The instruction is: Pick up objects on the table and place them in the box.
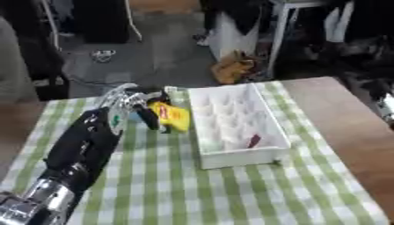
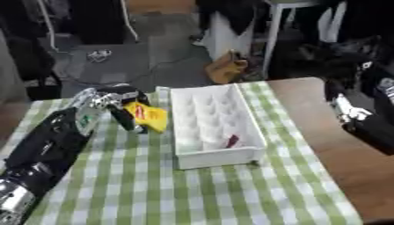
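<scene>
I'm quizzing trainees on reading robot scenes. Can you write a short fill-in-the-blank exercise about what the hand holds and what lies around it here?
1. The robot's left hand has its fingers curled round a ____ packet with red print.
2. The white rectangular plastic box lies to the robot's ____ of that yellow packet.
3. Inside the box lies one small ____ object.
4. The table is covered by a green-and-white ____ cloth.

Missing words: yellow; right; red; checked

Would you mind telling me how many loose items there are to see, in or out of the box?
2. A yellow packet is held in the left hand's fingers, left of the white plastic box; a small red item lies inside it. Others may be hidden.
</scene>
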You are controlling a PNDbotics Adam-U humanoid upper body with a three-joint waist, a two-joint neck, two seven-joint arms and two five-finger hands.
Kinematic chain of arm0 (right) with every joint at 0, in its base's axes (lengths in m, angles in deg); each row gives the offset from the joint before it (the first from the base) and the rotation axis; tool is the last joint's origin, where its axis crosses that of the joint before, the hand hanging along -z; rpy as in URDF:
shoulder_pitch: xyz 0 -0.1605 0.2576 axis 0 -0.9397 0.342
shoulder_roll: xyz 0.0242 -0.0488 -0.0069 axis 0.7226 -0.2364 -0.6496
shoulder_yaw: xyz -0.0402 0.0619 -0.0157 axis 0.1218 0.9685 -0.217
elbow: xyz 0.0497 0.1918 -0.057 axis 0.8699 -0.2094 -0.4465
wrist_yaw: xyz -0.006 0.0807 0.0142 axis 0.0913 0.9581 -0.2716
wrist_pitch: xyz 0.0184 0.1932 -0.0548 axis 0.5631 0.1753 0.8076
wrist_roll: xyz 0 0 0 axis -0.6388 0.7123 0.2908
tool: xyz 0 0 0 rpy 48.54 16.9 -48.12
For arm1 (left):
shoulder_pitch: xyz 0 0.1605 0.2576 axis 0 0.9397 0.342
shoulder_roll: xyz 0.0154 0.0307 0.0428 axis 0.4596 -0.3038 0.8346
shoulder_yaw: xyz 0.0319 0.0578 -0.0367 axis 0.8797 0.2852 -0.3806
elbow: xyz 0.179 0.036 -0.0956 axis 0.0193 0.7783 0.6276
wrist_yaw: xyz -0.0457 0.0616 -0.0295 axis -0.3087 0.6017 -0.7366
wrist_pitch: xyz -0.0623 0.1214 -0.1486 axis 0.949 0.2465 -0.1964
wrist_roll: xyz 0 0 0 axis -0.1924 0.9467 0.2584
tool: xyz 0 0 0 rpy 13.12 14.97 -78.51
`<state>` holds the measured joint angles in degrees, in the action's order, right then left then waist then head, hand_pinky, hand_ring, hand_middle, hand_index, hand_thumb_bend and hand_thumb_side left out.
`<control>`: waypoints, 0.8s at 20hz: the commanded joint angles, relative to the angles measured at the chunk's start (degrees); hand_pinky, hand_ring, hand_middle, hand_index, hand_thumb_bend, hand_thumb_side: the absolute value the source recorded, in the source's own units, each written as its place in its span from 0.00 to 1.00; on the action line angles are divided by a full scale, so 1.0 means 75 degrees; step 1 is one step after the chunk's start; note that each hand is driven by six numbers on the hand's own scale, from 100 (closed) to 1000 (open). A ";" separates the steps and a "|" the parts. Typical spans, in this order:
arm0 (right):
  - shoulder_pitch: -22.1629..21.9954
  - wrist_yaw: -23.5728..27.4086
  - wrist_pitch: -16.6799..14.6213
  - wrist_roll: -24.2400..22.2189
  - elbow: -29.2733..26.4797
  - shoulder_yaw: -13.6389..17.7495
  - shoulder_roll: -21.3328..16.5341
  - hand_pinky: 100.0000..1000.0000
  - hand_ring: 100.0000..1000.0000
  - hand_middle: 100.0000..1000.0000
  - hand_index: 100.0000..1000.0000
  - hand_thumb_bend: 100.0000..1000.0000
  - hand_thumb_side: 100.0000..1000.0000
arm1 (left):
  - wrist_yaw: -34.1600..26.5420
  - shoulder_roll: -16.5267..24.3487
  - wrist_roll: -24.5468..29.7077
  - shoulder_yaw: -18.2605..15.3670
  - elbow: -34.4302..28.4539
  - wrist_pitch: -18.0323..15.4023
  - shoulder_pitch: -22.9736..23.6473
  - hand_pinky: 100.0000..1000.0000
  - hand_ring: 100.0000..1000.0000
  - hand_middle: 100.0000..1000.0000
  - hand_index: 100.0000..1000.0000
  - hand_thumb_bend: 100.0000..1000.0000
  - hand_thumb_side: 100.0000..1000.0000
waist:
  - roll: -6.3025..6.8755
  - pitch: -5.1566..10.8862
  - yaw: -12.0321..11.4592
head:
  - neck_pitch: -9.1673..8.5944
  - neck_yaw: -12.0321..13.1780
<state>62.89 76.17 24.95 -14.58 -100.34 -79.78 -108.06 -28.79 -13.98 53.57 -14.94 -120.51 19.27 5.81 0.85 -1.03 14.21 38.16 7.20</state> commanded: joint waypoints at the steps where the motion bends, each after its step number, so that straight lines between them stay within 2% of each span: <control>1: 0.0118 0.0022 -0.0030 -0.0015 -0.0045 0.0052 -0.0129 0.71 0.75 0.75 0.95 0.15 0.49 | -0.0214 0.0031 -0.0203 0.0026 -0.0242 0.0048 -0.0261 0.43 0.23 0.21 0.46 0.00 0.07 | 0.0046 0.0133 0.0035 | -0.0087 0.0009; 5: 0.0142 0.0033 -0.0039 -0.0041 -0.0055 0.0033 -0.0106 0.71 0.75 0.75 0.95 0.15 0.49 | -0.0185 -0.0355 -0.0542 0.0093 -0.0134 0.0125 -0.0296 0.44 0.26 0.24 0.49 0.00 0.06 | 0.0034 0.0129 0.0124 | -0.0100 0.0058; 8: 0.0184 0.0065 -0.0049 -0.0092 -0.0060 -0.0021 -0.0055 0.71 0.75 0.75 0.95 0.15 0.49 | 0.0305 -0.1033 -0.0936 0.0251 -0.0007 0.0362 -0.0294 0.44 0.28 0.26 0.49 0.00 0.05 | 0.0034 0.0136 0.0313 | -0.0090 0.0131; 11: 0.0204 0.0092 -0.0055 -0.0142 -0.0056 -0.0062 -0.0017 0.71 0.75 0.75 0.95 0.14 0.49 | 0.0752 -0.1481 -0.1277 0.0343 0.0075 0.0484 -0.0274 0.45 0.30 0.28 0.51 0.00 0.07 | 0.0043 0.0147 0.0448 | -0.0089 0.0174; 13: 0.0215 0.0105 -0.0056 -0.0158 -0.0053 -0.0072 -0.0011 0.71 0.75 0.75 0.95 0.14 0.49 | 0.0912 -0.1722 -0.1472 0.0410 0.0071 0.0492 -0.0256 0.46 0.32 0.30 0.53 0.00 0.16 | 0.0053 0.0156 0.0516 | -0.0084 0.0206; 14: 0.0220 0.0110 -0.0057 -0.0165 -0.0053 -0.0078 -0.0009 0.71 0.75 0.75 0.95 0.14 0.49 | 0.0963 -0.1823 -0.1593 0.0442 0.0042 0.0490 -0.0246 0.47 0.34 0.32 0.54 0.00 0.30 | 0.0057 0.0163 0.0555 | -0.0085 0.0219; 15: 0.0223 0.0113 -0.0057 -0.0171 -0.0052 -0.0081 -0.0007 0.71 0.75 0.75 0.95 0.14 0.49 | 0.1001 -0.1887 -0.1705 0.0471 0.0029 0.0494 -0.0229 0.47 0.34 0.32 0.54 0.00 0.30 | 0.0060 0.0167 0.0575 | -0.0086 0.0223; 16: 0.0223 0.0116 -0.0056 -0.0172 -0.0051 -0.0081 -0.0003 0.71 0.75 0.75 0.95 0.14 0.49 | 0.1026 -0.1948 -0.1825 0.0500 0.0008 0.0488 -0.0216 0.54 0.45 0.45 0.64 0.20 0.55 | 0.0064 0.0172 0.0601 | -0.0098 0.0234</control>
<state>63.46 76.66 24.59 -15.67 -100.34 -80.54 -107.57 -21.61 -28.37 41.11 -11.43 -119.23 22.92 5.61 0.85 -1.01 18.74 38.14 8.70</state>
